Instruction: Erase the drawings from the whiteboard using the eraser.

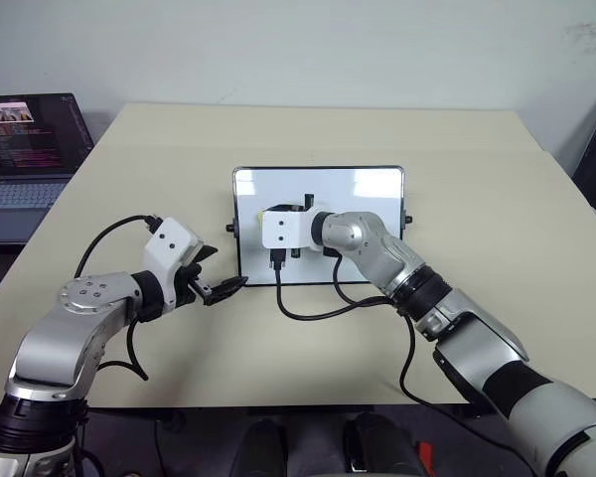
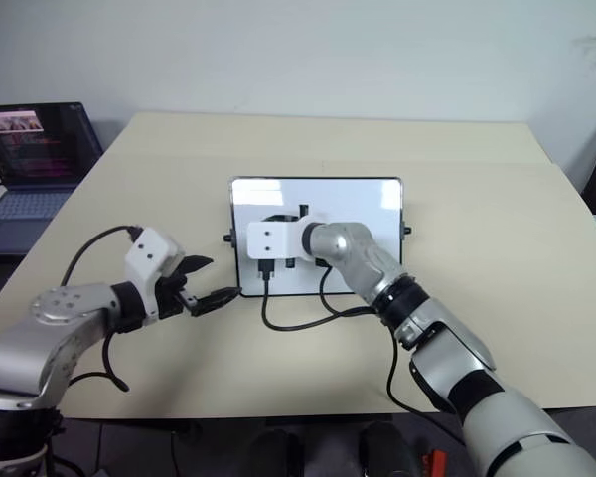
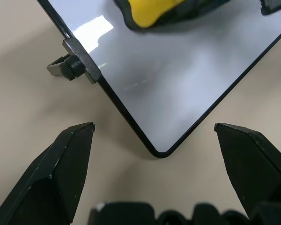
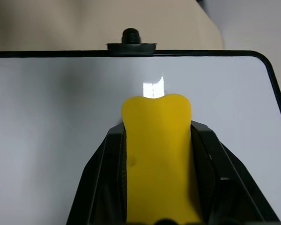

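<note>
While the robot leans over a beige table (image 1: 497, 169), its right gripper (image 4: 157, 154) is clamped on the yellow eraser (image 4: 157, 159) and holds it at the left half of the whiteboard (image 1: 363, 189). That small black-framed board stands near the table's middle. Its surface looks clean wherever it shows; I see no red drawings, though the arm covers part of it. Just off the board's lower left corner, the left gripper (image 1: 222, 288) hovers with its fingers spread wide, holding nothing. A laptop (image 1: 25, 149) sits off to the far left. To wipe well, I would say the eraser's dark underside should lie flat against the board and travel in steady, overlapping strokes. If the board starts to slide, the free claw could brace that corner.
</note>
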You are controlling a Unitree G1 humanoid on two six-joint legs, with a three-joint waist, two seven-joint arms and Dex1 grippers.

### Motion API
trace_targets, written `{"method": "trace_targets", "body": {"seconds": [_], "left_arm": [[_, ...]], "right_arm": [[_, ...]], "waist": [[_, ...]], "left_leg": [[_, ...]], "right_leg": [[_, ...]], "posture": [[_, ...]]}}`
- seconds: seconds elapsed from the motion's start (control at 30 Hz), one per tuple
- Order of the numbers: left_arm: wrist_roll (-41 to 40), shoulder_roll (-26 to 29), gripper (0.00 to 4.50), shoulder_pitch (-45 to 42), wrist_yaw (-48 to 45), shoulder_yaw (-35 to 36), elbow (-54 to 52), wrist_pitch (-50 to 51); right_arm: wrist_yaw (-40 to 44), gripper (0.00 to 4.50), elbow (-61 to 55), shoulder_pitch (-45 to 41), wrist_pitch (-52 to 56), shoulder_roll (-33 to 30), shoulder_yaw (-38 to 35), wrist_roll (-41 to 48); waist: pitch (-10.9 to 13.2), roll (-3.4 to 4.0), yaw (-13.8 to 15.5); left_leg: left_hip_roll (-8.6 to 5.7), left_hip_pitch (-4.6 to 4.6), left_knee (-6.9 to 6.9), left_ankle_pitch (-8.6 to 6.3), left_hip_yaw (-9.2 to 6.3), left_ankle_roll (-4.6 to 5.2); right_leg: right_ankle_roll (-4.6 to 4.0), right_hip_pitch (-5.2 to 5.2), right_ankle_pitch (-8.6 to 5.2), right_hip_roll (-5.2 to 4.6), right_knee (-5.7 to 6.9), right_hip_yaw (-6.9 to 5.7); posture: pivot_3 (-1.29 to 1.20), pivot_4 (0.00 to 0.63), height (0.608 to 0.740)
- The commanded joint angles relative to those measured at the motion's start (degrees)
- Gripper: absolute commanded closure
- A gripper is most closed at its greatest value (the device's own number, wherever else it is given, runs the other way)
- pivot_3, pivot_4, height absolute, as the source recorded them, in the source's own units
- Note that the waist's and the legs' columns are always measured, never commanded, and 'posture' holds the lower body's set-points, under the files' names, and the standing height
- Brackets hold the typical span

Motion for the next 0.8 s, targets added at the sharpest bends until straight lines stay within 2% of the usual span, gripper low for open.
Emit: {"method": "trace_targets", "body": {"seconds": [0.03, 0.13, 0.23, 0.6, 0.8], "left_arm": [[0.2, -0.1, 0.0, -0.9, 0.2, 0.3, -1.4, -0.9], [0.2, -0.3, 0.0, -1.0, 0.3, 0.2, -1.5, -0.9], [0.2, -0.4, 0.0, -0.9, 0.3, 0.2, -1.6, -0.8], [0.2, -0.8, 0.0, -0.8, 0.6, 0.0, -2.1, -0.6], [0.2, -1.0, 0.0, -1.1, 0.6, -0.3, -2.1, -0.6]], "right_arm": [[-4.6, 3.08, 2.5, -0.8, -0.1, -0.7, -1.3, -2.5], [-10.1, 3.08, 4.0, -3.1, -2.2, 0.4, -3.2, -2.4], [-12.1, 3.08, 5.3, -4.1, -3.6, 1.1, -3.8, -2.1], [-3.4, 3.08, 4.0, -0.6, -2.2, 1.4, -1.4, -3.2], [-9.1, 3.08, 5.3, -2.7, -2.5, 2.2, -3.5, -3.5]], "waist": [[0.0, -0.01, 0.0], [0.0, 0.0, 0.0], [0.0, 0.0, 0.0], [0.0, 0.0, -0.2], [0.0, 0.0, -0.1]], "left_leg": [[0.0, 0.0, 0.0, 0.0, 0.0, 0.0], [0.01, 0.0, 0.01, 0.03, 0.01, -0.02], [0.02, -0.02, 0.0, 0.03, 0.02, -0.03], [0.04, -0.02, -0.05, 0.02, 0.02, -0.03], [0.04, -0.01, -0.04, 0.03, 0.02, -0.03]], "right_leg": [[-0.01, 0.0, 0.01, 0.0, 0.0, 0.0], [-0.05, 0.0, 0.03, 0.01, 0.01, 0.01], [-0.06, -0.03, 0.03, 0.02, -0.01, 0.02], [-0.06, -0.04, 0.03, 0.02, -0.03, 0.02], [-0.06, -0.03, 0.04, 0.02, -0.02, 0.02]], "posture": [[0.0, 0.15, 0.74], [0.0, 0.15, 0.74], [0.0, 0.15, 0.74], [0.0, 0.15, 0.74], [0.0, 0.15, 0.74]]}}
